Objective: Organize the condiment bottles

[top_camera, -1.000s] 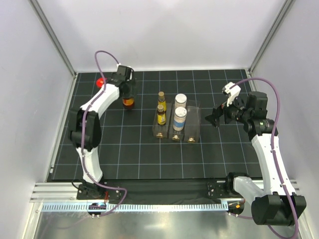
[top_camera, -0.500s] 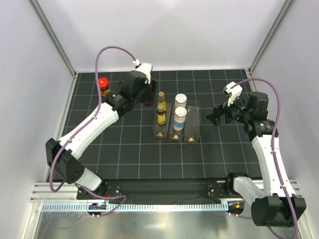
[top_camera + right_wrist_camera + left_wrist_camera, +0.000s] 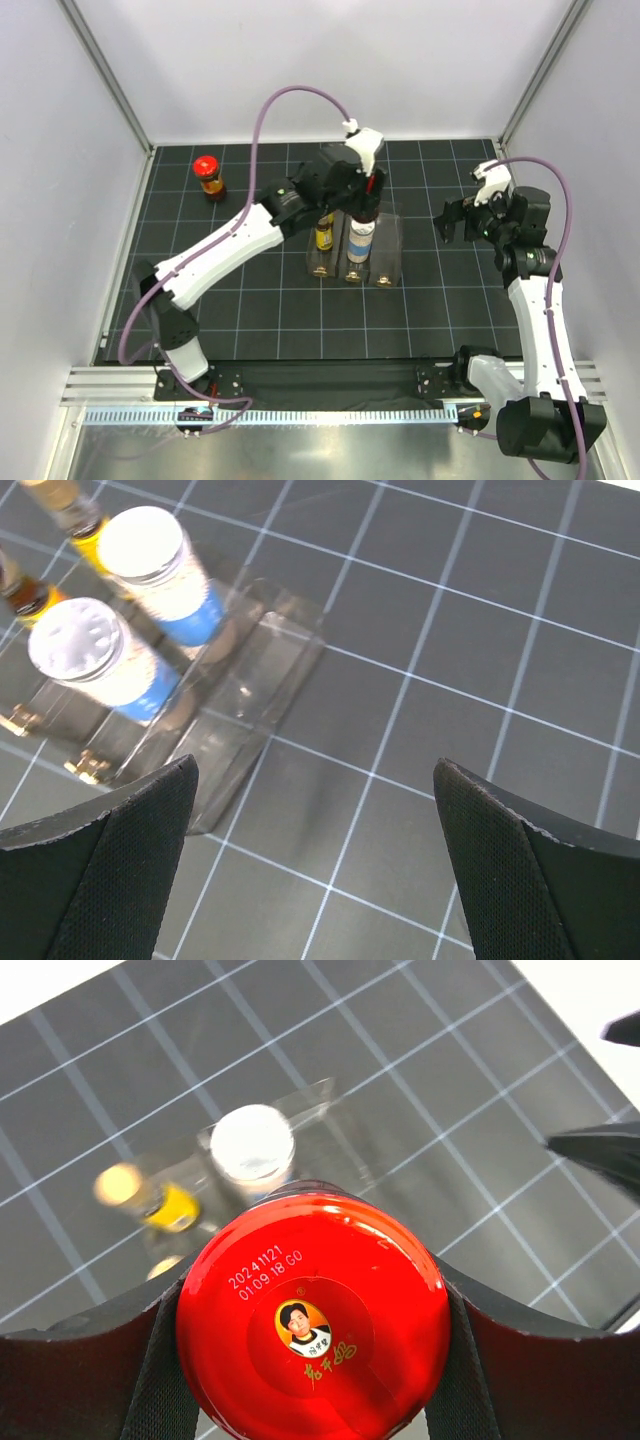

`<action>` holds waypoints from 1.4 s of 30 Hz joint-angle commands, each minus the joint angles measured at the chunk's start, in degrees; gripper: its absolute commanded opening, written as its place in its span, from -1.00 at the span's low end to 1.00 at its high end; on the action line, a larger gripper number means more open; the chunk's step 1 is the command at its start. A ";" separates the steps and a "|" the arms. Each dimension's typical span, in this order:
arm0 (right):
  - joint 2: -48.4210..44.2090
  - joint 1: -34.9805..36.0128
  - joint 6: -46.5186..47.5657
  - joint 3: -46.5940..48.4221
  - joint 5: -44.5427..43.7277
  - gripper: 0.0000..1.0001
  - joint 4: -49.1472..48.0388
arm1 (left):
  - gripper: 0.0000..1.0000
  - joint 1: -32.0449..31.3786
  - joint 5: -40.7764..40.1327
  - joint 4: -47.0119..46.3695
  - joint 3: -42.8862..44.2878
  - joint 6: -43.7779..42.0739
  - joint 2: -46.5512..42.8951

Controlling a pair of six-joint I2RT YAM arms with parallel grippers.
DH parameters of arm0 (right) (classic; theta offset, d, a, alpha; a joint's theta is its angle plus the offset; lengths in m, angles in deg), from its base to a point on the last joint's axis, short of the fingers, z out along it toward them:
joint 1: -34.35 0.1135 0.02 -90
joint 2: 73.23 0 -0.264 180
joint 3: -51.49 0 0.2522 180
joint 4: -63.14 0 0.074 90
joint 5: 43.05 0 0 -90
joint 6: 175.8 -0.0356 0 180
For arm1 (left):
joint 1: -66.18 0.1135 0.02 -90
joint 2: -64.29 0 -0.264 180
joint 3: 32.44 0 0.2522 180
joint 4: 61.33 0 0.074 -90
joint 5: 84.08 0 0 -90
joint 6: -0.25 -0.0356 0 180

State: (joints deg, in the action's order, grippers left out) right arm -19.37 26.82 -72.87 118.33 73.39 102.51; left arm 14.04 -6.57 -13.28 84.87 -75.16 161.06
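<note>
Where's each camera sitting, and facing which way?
Top external: above and behind the bases, facing down on the table; left arm and right arm show.
Left wrist: above the left gripper, facing down past its red-capped jar to the rack; fingers show.
Right wrist: above the open right gripper, facing down at the rack; fingers show.
Both wrist views share the rack.

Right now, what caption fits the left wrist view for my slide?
Left gripper holds a red-capped jar over the clear rack, near a white-capped bottle.
</note>
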 commanded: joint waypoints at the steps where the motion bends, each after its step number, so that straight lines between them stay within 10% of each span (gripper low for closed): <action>1: -1.57 -0.91 -2.64 -0.08 -3.14 0.99 -3.89 | -1.00 -1.64 0.97 -5.89 7.27 -0.17 3.22; 42: -5.79 -6.88 -7.30 -2.28 -7.72 0.99 -7.94 | -1.00 -1.65 -1.31 -11.69 26.97 -6.24 32.25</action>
State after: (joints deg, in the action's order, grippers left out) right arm -24.20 20.28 -79.47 116.23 65.50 97.42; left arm 11.59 -6.09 -17.07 107.01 -80.23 194.89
